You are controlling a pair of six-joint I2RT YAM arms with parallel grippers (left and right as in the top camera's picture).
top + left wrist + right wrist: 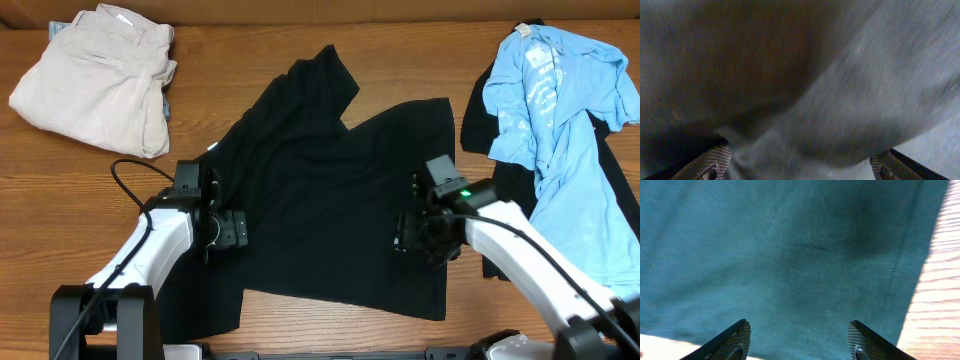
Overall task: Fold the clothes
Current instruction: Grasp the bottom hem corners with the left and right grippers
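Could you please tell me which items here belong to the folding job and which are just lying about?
Job: black T-shirt, light blue tee, black garment under it.
Lying about: beige folded trousers.

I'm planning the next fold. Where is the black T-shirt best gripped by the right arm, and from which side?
Probably its right side edge, approached from the right, over the bare table. There the black T-shirt lies flat on the wood with a straight stitched hem, and the open right gripper hovers just inside that edge.
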